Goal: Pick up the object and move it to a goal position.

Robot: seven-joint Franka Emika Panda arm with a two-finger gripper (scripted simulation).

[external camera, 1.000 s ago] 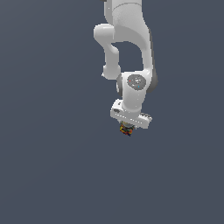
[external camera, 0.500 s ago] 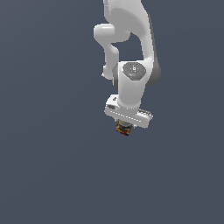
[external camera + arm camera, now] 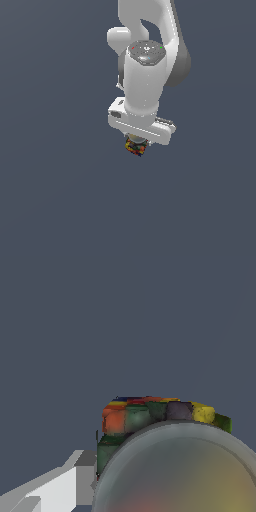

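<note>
The gripper (image 3: 136,146) is clamped on the object (image 3: 135,148), which hangs just beneath it. Over the last second the arm (image 3: 145,75) has swung its wrist round without dropping the object. Judgement: transport toward the goal is under way.

light: even, dim-grey | shadows: none cast | wrist foreground: blurred

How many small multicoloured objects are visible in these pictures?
1. The object sits directly under the gripper, close against the wrist camera; the fingers are mostly hidden. No other such object shows in either view.
</note>
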